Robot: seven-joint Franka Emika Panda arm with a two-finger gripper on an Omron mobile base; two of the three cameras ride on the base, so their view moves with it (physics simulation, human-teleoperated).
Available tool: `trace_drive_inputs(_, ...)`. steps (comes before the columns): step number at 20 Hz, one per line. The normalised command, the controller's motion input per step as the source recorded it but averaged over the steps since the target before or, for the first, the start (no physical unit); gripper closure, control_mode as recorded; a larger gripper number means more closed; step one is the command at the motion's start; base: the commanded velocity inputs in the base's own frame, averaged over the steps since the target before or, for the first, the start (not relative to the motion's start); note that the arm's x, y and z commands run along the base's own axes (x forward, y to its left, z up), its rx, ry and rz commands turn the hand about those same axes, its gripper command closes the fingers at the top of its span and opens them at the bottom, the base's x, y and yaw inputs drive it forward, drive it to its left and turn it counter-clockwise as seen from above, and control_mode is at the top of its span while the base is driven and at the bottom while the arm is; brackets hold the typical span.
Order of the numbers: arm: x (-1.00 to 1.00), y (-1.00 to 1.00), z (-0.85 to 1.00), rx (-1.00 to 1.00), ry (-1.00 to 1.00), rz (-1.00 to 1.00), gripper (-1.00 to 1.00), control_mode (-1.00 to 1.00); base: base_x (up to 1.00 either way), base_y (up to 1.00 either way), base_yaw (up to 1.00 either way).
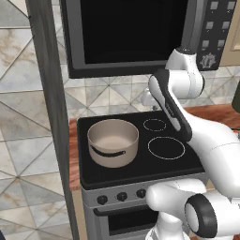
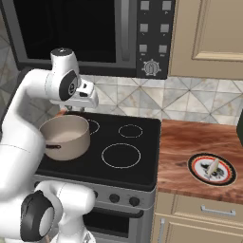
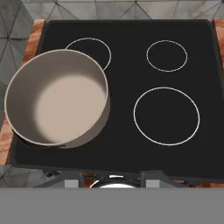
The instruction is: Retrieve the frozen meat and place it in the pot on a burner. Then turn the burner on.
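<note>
From where I sit, the row of black knobs [image 1: 122, 196] runs nearest, along the stove's front just below the pot [image 1: 113, 142] — placed there so a burner can be switched without reaching over heat, and one of them is my last step. The pot itself stands on the front-left zone of the black glass stove top [image 3: 127, 78], handle band [image 1: 108, 153] facing the knobs; looking straight down into it, I see only its bare cream floor, so the frozen meat is not in there and I cannot spot it anywhere. I judge the fetching is yet to come. To the pot's right lies the large white ring [image 3: 166, 116], and beyond that the small white ring [image 3: 166, 55]. My claw [image 2: 88, 105] hangs near the stove's front, to the right of the pot, spread open with nothing pinched, which suits a camera pass over the hob. Well right of the pot, a patterned plate [image 2: 212, 169] rests on the wood counter [image 2: 190, 142]. Furthest, above the pot, the microwave's button panel [image 2: 153, 38] — no writing I can read anywhere.
</note>
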Motion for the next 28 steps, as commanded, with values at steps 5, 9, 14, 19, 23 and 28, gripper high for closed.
trace_drive_inputs(5,0.0,-0.46,-0.07,0.0,0.0,0.0,-1.0,-1.0,0.0,0.0,0.0)
trace_drive_inputs(9,0.0,-0.64,-0.17,-0.03,0.0,0.0,-1.0,-1.0,0.0,0.0,0.0)
trace_drive_inputs(14,-0.02,-0.63,-0.25,-0.01,0.0,0.0,-1.0,-1.0,0.0,0.0,0.0)
trace_drive_inputs(19,-0.02,-0.46,-0.2,0.0,0.04,-0.07,-1.0,-1.0,0.0,0.0,0.0)
trace_drive_inputs(23,0.0,-0.48,-0.14,0.0,0.01,-0.05,-1.0,-1.0,0.0,0.0,0.0)
trace_drive_inputs(28,0.0,-0.62,-0.13,0.0,0.0,0.01,-1.0,-1.0,0.0,0.0,0.0)
